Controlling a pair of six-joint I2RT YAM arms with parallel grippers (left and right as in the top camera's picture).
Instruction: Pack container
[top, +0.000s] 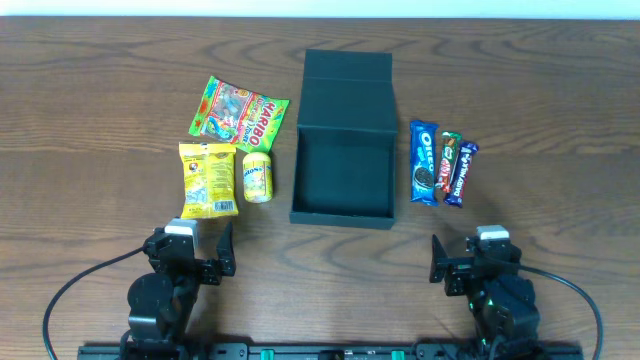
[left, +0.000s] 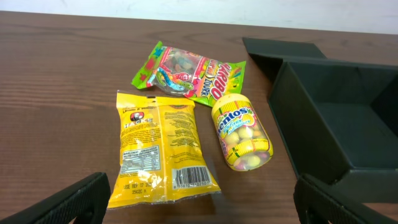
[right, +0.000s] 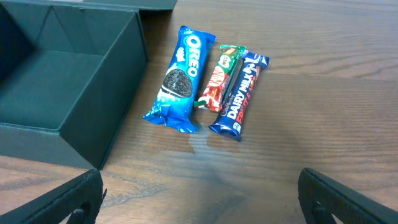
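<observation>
The container (top: 343, 165) lies open ahead, between left gripper (top: 192, 243) and right gripper (top: 476, 252), both spread empty; snack packets (top: 424, 162) flank it.

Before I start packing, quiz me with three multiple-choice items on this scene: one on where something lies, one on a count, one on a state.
1. Where does the Mentos jar lie?
A. Between the yellow packet and the container
B. Inside the container
C. Right of the container

2. How many bars lie to the container's right?
A. Two
B. Three
C. Five

3. What state is the container in?
A. Shut
B. Open and empty
C. Open with snacks inside

Answers:
1 A: the jar lies on its side next to the packet, left of the container.
2 B: the Oreo, a green-and-red bar and the Dairy Milk lie side by side.
3 B: the lid is folded back and the bare floor shows.
</observation>
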